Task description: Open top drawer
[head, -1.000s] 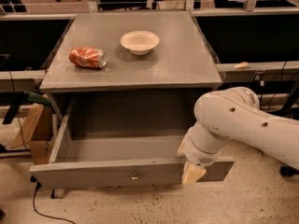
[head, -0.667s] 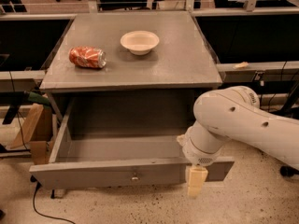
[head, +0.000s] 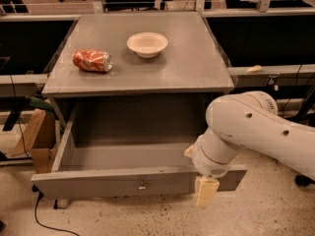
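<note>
The top drawer point(head: 113, 183) is a wide grey drawer under the grey cabinet top point(head: 187, 68). It stands pulled far out toward me, and its deep grey box is open to view and empty. A small round knob point(head: 142, 185) sits at the middle of its flat front. My gripper point(head: 205, 193) hangs from the white arm point(head: 251, 132) at the right end of the drawer front, pointing down just in front of it and to the right of the knob. The arm hides part of the drawer front near its right end. No other drawers show.
A crushed red can point(head: 92, 60) and a white bowl point(head: 147, 44) lie on the cabinet top. A cardboard box point(head: 37, 136) stands at the left of the cabinet. A black cable point(head: 44, 220) runs over the speckled floor. Dark desks stand behind.
My gripper is still at about the same height in front of the drawer's right end. The drawer, can and bowl have not moved.
</note>
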Motion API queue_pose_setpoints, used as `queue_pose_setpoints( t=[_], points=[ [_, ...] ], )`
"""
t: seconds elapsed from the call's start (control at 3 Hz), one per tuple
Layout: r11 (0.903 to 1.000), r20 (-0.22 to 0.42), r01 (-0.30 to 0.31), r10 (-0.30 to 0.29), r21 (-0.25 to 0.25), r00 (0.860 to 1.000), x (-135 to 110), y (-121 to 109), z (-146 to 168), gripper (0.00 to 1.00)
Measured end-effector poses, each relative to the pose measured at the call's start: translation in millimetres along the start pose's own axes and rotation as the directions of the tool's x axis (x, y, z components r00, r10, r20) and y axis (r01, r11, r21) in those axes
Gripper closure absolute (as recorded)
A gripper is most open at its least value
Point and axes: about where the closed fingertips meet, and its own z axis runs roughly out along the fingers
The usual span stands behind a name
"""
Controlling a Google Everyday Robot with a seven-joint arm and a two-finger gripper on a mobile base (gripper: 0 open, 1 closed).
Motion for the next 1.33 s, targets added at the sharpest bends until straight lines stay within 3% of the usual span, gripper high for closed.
queue_pose_setpoints(
  t=[1.0, 1.33],
  points=[
    [0.9963, 0.036, 0.063, -0.061, -0.059, 0.997, -15, 6, 1, 0.88],
    [0.9962, 0.036, 0.063, -0.061, -0.059, 0.997, -15, 5, 1, 1.0]
  ],
)
